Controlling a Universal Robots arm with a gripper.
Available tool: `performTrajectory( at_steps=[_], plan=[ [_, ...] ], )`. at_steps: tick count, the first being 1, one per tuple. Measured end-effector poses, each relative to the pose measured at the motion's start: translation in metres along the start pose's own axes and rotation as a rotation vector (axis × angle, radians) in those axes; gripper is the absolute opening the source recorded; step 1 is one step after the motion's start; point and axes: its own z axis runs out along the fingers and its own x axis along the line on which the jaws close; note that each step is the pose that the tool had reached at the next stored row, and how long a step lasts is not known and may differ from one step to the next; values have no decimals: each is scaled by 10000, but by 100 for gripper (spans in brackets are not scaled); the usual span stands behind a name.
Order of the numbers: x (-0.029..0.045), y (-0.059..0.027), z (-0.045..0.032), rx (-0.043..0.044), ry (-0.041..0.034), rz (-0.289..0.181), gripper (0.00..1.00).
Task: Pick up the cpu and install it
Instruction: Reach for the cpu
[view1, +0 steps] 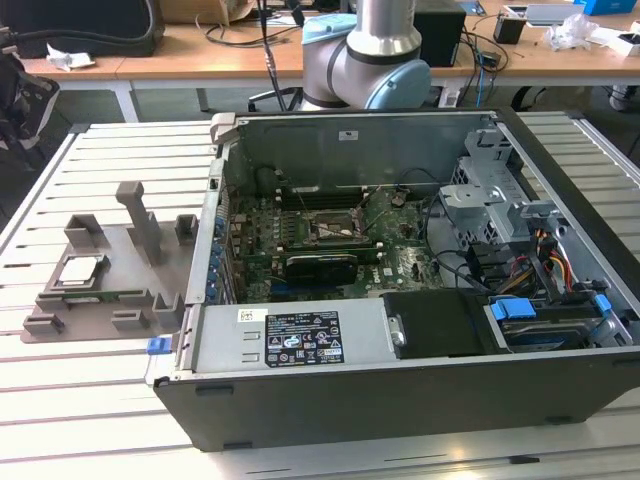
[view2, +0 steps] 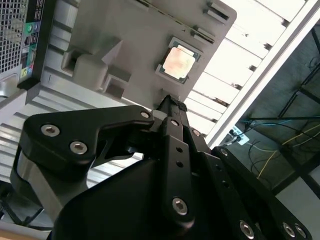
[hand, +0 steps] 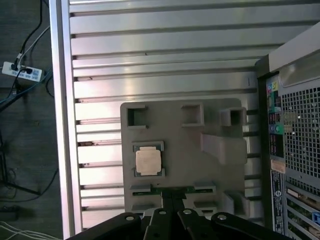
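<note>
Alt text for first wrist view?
The cpu lies flat in a recess of the grey fixture tray, with the tool high above the table. The tray sits on a slatted table beside a computer case.

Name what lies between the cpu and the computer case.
In the first wrist view, an upright block of the grey tray separates the cpu and case.

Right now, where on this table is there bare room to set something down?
Bare table slats lie between the grey tray and the near edge, and between the tray and the far edge. The tray is crowded with blocks and the cpu; the open computer case is packed with parts.
</note>
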Motion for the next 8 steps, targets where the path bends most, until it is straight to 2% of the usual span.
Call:
performTrajectory(
  at_steps=[5,8],
  plan=[
    [120,-7,27,-12,1,-226,11],
    [268,-14,52,-11,1,-259,11]
  ],
)
